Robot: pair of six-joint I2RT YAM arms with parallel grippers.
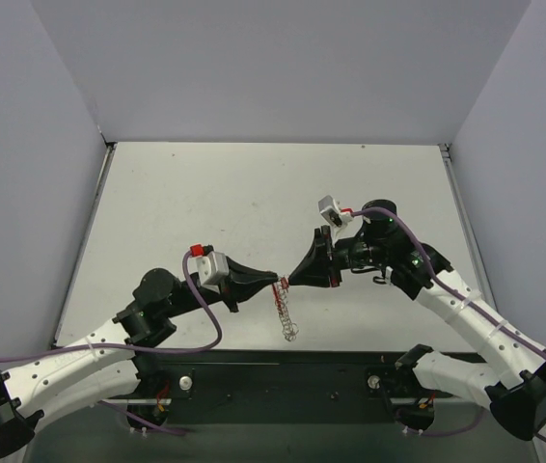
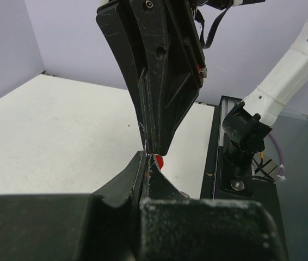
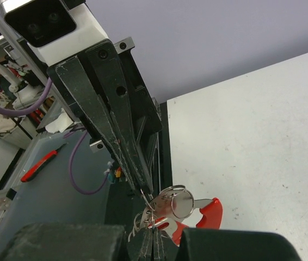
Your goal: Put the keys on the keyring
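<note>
Above the surface [image 1: 254,193], left claw [image 1: 271,278] and right claw [image 1: 292,281] meet tip to tip, both pressed together at the red piece [image 1: 280,284]; a chain of wire rings dangles. Threading looks underway; next, a steady feed.

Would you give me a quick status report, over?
Left gripper shut, right gripper shut at the ring chain, tips meeting. Keyring at the pinch, ring chain hanging. Nothing blocking.

The right gripper [image 3: 154,243], its jaws pressed together, met the tips of the left gripper [image 3: 143,185], also closed, which pointed in from the left. At their tips sat the silver chain of wire rings and its red piece [image 3: 213,213], just at the edge of the white table [image 3: 263,136].
</note>
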